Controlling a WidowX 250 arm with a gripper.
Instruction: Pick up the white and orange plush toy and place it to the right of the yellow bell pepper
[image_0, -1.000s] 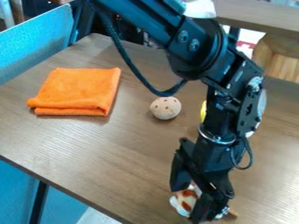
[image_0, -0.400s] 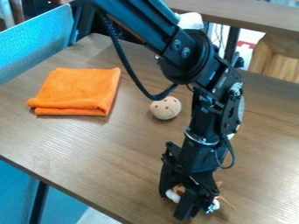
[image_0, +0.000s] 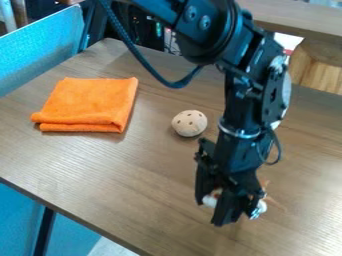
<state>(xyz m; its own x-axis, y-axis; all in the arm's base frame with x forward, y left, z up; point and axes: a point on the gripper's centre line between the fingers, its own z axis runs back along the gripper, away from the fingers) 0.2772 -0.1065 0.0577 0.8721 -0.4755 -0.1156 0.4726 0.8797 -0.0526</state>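
Clasping a small white-and-red thing, the claw hangs at five o'clock over the wood-grained table. A blue panel stands at ten.

Bright, diffuse light lays pale sheen across the brown wood-grain table below the folded orange cloth, whose right edge casts a faint, soft shadow.

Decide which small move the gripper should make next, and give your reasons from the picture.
Probably a slight, slow lift, keeping the gripper closed: the small pale-and-reddish thing sits between its fingers, but their contact is mostly hidden, so a gentle rise would test the hold.
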